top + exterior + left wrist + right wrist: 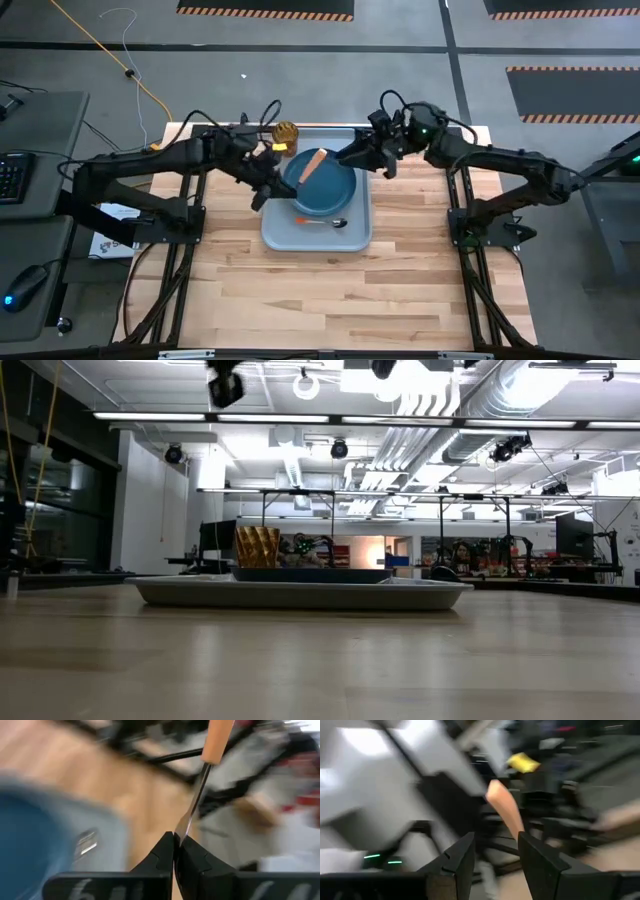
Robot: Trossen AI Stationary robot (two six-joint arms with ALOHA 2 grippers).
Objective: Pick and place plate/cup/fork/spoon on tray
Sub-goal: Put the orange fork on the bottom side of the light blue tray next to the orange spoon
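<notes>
Wooden table (330,290) boards fill the low view's foreground, and the pale blue-grey tray (283,232) is seen lying at the table's middle towards the far edge. On the tray the dark blue plate (335,190) is set, with the amber cup (285,133) standing upright in the tray's far left corner, just beside the plate. An orange-handled spoon (322,221) is laid on the tray's near strip, just in front of the plate. The fork (311,166) is held tilted in the air above the plate's left part, orange handle up. Its metal end is clamped between the closed fingers of the left hand (290,172), as shown in the left wrist view. The right hand (347,155) is held above the plate's far right rim, its fingers parted just short of the fork's handle.
</notes>
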